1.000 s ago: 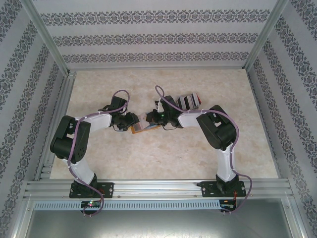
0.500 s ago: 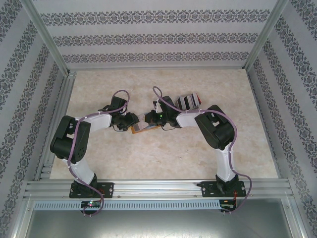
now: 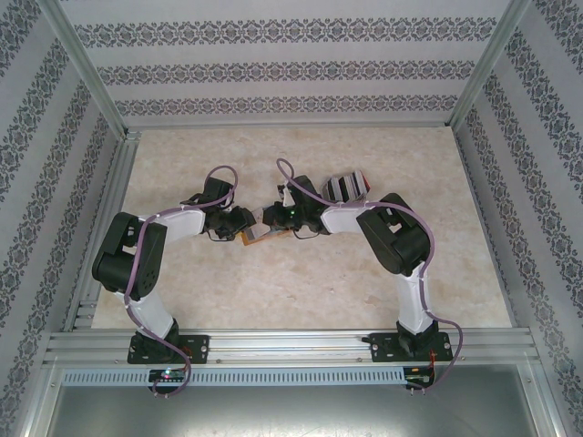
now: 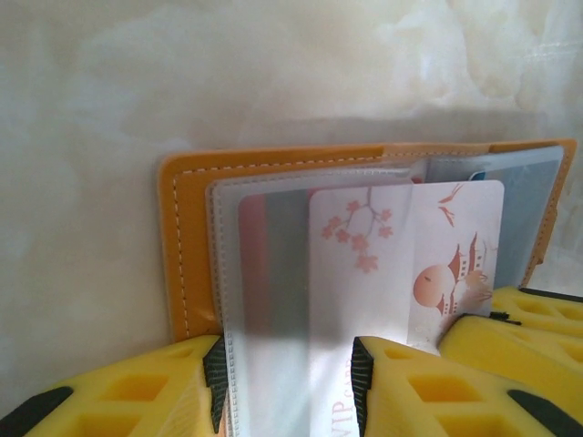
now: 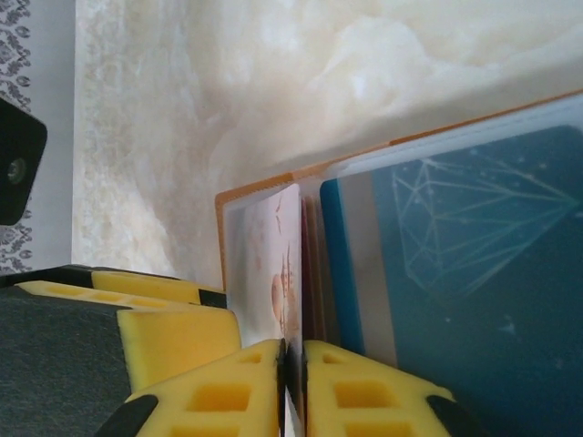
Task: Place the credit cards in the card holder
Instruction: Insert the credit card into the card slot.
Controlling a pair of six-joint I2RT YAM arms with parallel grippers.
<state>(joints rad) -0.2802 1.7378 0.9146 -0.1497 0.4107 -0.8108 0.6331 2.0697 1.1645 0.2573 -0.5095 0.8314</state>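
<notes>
I see the card holder [image 4: 182,273] lying open on the table [image 3: 319,291], a white blossom card [image 4: 401,264] in among its pale pocket leaves and a blue card [image 5: 474,273] sleeved in another. My right gripper [image 5: 293,382] pinches the white card's edge. My left gripper [image 4: 287,391] straddles a pocket leaf, and I cannot tell whether it grips; the fanned credit cards [image 3: 346,187] lie just behind the right wrist.

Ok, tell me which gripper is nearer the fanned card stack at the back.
Right. The right gripper, a card between its fingers at the card holder, sits front-left of the fanned stack. The left gripper is farther left, across the holder.
</notes>
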